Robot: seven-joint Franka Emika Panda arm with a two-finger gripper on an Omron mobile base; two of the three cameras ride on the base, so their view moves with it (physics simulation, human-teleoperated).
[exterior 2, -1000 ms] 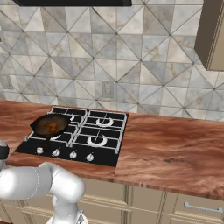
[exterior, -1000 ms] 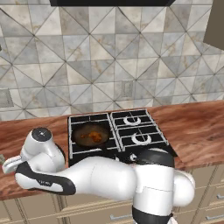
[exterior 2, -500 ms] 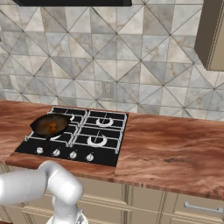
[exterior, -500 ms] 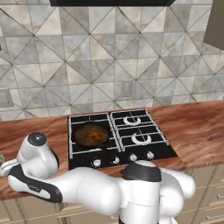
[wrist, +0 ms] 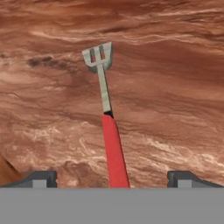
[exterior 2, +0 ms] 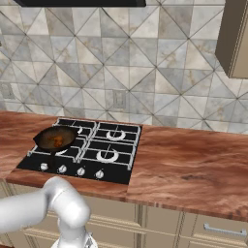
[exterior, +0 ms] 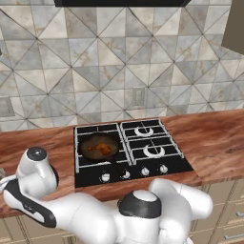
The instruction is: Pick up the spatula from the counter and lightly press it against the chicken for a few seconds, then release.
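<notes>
Straddling the spatula (wrist: 109, 131), which lies flat on the counter (wrist: 175, 87).
The gripper (wrist: 112, 178) jaws stand wide apart either side of its red handle; the arm has sunk lower, so grasping comes next, with the chicken (exterior: 99, 148) untouched.

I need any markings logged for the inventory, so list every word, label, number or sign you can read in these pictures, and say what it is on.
None: no text can be read anywhere.
The spatula, the stove and its knobs, the counter and the wall tiles show no legible words, numbers or signs.
</notes>
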